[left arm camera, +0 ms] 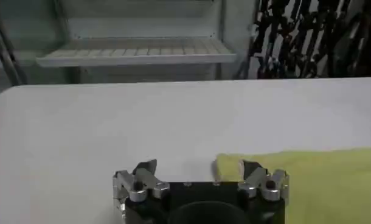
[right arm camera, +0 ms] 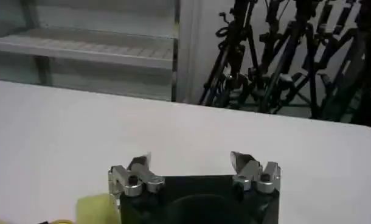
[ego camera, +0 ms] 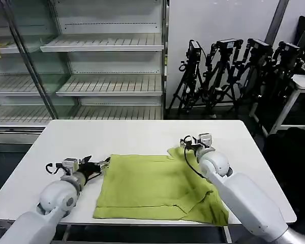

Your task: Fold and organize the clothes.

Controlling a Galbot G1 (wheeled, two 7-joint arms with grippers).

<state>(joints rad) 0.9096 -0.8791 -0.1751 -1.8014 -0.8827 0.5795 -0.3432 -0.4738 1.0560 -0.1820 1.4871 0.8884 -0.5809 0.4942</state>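
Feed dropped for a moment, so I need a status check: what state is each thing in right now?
T-shirt: lying flat on the table, partly folded, ungripped.
Left claw: open, at the shirt's left far corner.
Right claw: open, at the shirt's right far corner.
Shelves: bare.

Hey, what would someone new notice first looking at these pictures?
The lime green T-shirt spread on the white table, near its front edge, stands out most. The left gripper sits open at the shirt's far left corner and the right gripper open at its far right corner. Behind stand empty shelves and black tripods.
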